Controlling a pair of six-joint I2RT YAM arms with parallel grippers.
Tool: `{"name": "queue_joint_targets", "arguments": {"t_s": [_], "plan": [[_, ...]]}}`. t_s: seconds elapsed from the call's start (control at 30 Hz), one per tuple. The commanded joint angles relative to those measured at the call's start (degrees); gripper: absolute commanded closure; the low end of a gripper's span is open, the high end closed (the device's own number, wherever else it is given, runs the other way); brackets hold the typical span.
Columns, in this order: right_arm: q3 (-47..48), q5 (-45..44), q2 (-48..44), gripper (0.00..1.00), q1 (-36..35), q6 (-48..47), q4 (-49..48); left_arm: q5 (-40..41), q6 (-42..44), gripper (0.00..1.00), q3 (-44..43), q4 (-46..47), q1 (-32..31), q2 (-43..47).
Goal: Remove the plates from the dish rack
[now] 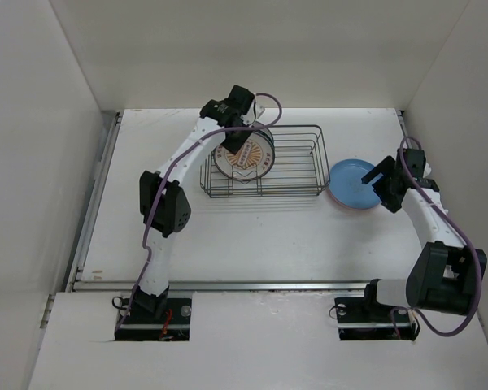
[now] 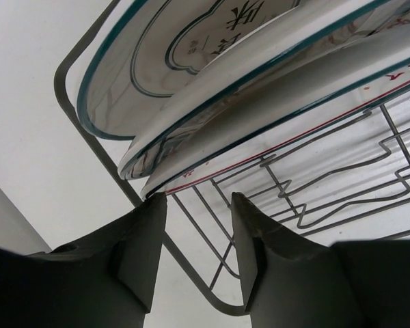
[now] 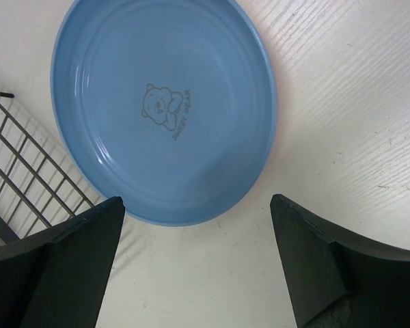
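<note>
At dish rack (image 1: 297, 162) | left end effector (image 2: 197, 199) part-closed at nearest plate (image 2: 314, 96) rim, grip unclear | right end effector (image 3: 197, 199) spread | best: seat rim deep, lift straight up

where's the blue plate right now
The blue plate lies flat on the table at the right of the top view, just past the right end of the dish rack, under the right gripper.

pincer (image 2: 198, 197) parted just below three plates (image 2: 191, 41) leaning in the dish rack (image 2: 89, 137).
</note>
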State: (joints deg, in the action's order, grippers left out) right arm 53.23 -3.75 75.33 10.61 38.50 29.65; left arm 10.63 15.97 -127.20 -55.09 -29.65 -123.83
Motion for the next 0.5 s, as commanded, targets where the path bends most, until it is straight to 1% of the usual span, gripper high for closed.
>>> {"name": "queue_joint_targets", "arguments": {"t_s": [0.0,0.07,0.1,0.17,0.27,0.37,0.43,0.47], "plan": [[1.8,-1.3,-1.8,0.07,-0.6,-1.3,-0.9,4.0,-0.5,0.59,0.2,4.1,0.6,5.9],[1.8,-1.3,-1.8,0.07,-1.1,-1.3,-1.4,4.0,0.1,0.58,-0.5,3.5,0.6,6.4],[1.8,-1.3,-1.8,0.07,-1.1,-1.3,-1.4,4.0,0.1,0.55,-1.6,3.5,0.6,6.4],[1.8,-1.3,-1.2,0.07,-1.1,-1.3,-1.4,4.0,0.1,0.53,-2.2,3.0,0.6,6.4],[1.8,-0.8,-1.2,0.07,-1.1,-1.9,-1.4,4.0,1.3,0.46,-0.9,4.1,0.6,6.4],[1.8,-0.8,-1.2,0.07,-1.1,-1.9,-1.4,2.1,2.4,0.46,-0.3,4.2,0.6,4.7],[1.8,-1.3,-1.2,0.07,-1.1,-2.4,-1.4,-0.3,2.4,0.5,-0.3,2.0,0.6,3.3],[1.8,-1.3,-1.2,0.07,-1.1,-2.4,-1.4,-0.9,2.4,0.54,-0.9,1.3,0.6,2.1]]}}
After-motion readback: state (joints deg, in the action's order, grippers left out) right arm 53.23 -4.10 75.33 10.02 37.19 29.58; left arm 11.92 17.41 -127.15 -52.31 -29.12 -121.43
